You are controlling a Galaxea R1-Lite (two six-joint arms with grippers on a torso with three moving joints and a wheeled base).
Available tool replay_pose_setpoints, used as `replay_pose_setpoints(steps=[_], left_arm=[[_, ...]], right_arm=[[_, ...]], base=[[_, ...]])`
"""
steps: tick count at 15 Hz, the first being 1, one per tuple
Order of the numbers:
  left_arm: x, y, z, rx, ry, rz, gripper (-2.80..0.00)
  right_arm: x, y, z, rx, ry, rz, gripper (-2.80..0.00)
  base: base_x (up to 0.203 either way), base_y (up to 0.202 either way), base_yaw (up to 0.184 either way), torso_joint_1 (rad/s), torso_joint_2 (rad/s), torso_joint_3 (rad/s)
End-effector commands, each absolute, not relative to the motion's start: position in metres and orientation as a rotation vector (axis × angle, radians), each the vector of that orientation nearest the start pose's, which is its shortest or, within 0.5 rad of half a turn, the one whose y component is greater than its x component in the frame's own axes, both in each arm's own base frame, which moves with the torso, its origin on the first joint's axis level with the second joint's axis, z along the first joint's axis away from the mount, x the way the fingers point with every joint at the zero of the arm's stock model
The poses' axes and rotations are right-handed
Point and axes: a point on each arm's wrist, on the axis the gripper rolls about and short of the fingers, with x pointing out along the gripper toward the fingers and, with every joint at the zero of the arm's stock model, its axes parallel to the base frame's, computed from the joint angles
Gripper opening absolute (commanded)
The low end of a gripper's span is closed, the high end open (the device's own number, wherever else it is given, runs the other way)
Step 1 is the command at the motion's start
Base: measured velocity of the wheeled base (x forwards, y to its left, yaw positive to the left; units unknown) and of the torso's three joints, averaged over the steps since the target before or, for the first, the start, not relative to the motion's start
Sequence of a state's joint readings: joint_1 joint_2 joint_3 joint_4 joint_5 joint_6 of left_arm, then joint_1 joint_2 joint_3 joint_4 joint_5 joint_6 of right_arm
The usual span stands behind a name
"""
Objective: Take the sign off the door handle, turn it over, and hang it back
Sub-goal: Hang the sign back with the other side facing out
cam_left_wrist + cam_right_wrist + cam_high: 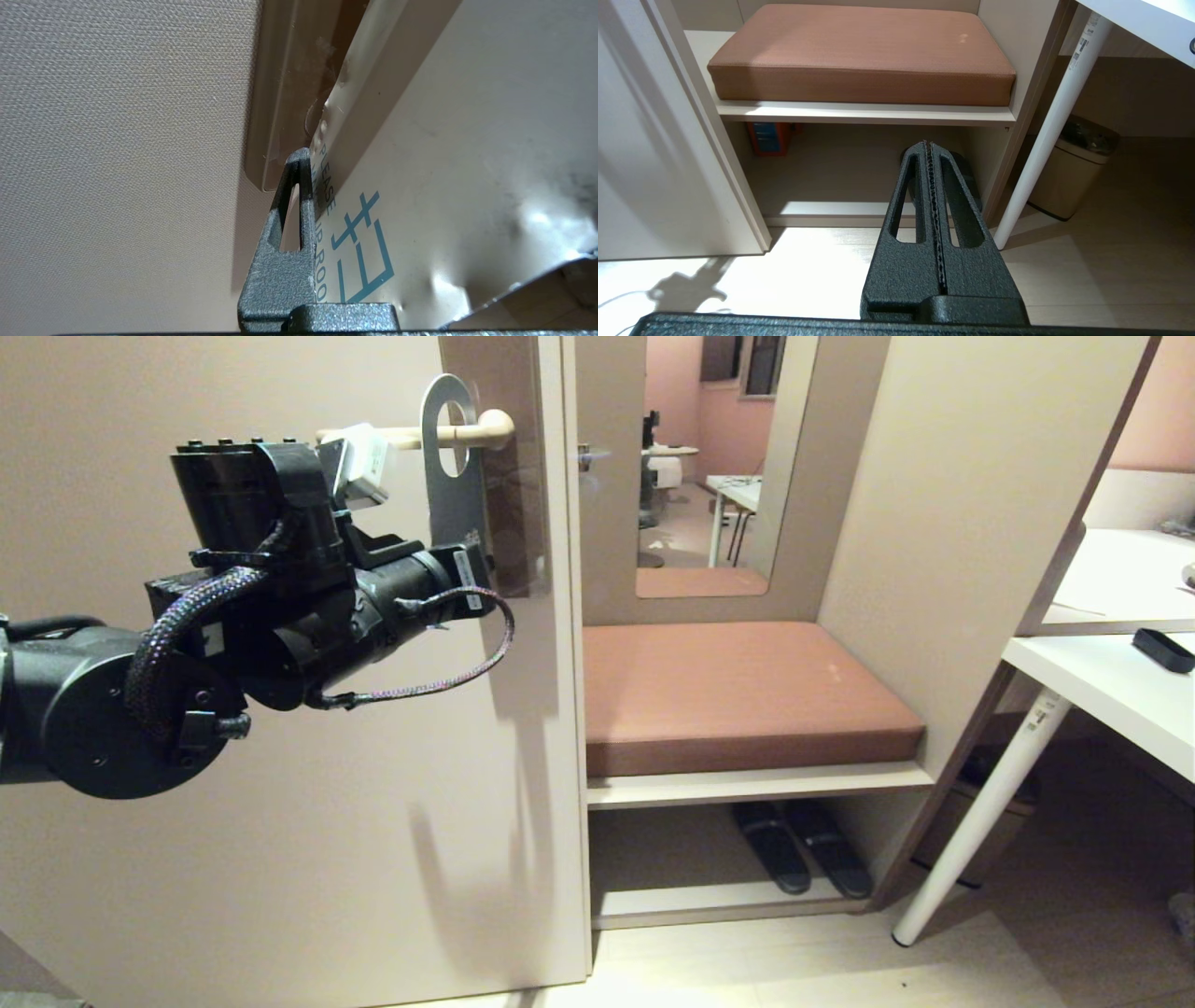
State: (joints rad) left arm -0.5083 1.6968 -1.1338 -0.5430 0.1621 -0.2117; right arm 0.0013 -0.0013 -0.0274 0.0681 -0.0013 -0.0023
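Note:
The sign hangs edge-on to the door, and the cream door handle passes through its round hole, in front of the glossy brown backplate. Its grey-blue face shows in the head view. The left wrist view shows the sign's white face with teal "PLEASE MAKE UP ROOM" lettering. My left gripper is shut on the sign's lower end. One finger presses the white face; the other is hidden behind the card. My right gripper hangs shut above the floor, holding nothing.
The beige door fills the left. To its right is a niche with a brown bench cushion, slippers underneath and a mirror above. A white table with a slanted leg and a bin stand at the right.

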Motion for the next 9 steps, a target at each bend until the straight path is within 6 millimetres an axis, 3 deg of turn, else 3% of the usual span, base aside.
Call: replay_pose_setpoints(steps=[1, 9], left_arm=[[0.2879, -0.1583, 0.2646, -0.203, 0.059, -0.346, -2.8], [0.2903, -0.162, 0.2587, -0.197, 0.077, -0.35, -2.8]], right_arm=[[-0.0251, -0.0001, 0.0762, -0.003, 0.041, 0.0, -2.8], [-0.025, -0.0001, 0.0762, -0.003, 0.04, 0.0, -2.8]], base=[[0.0, 0.0, 0.0, 0.0, 0.0, 0.0], [0.0, 0.0, 0.0, 0.0, 0.0, 0.0]])
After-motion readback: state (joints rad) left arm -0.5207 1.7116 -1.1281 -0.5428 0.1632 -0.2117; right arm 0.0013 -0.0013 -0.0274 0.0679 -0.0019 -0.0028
